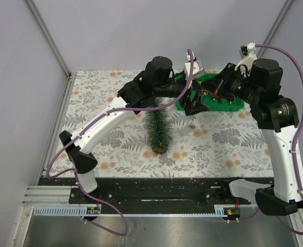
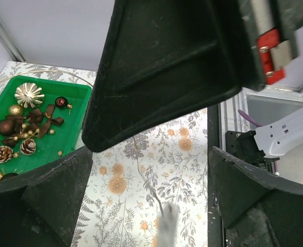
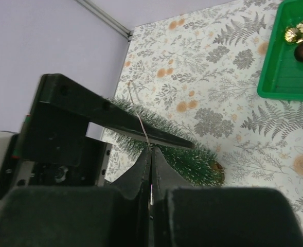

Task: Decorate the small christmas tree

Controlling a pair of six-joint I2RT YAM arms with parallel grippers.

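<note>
The small christmas tree (image 1: 158, 129) stands upright on its wood disc at the table's middle; it also shows in the right wrist view (image 3: 192, 159). My right gripper (image 3: 151, 153) is shut on a thin gold thread (image 3: 143, 128). In the left wrist view that thread (image 2: 143, 177) runs down from the right gripper (image 2: 166, 77) to a blurred whitish ornament (image 2: 166, 226), which hangs right of the tree in the top view (image 1: 191, 125). My left gripper (image 2: 151, 193) is open, its fingers (image 2: 53, 195) either side of the thread, not touching it. Both grippers meet above the tray's near edge (image 1: 195, 103).
A green plastic tray (image 1: 228, 105) at the back right holds pine cones, gold and brown baubles and brown bows (image 2: 35, 121); its corner shows in the right wrist view (image 3: 274, 77). The floral table cover (image 1: 218, 144) ends at the black front rail (image 1: 166, 193).
</note>
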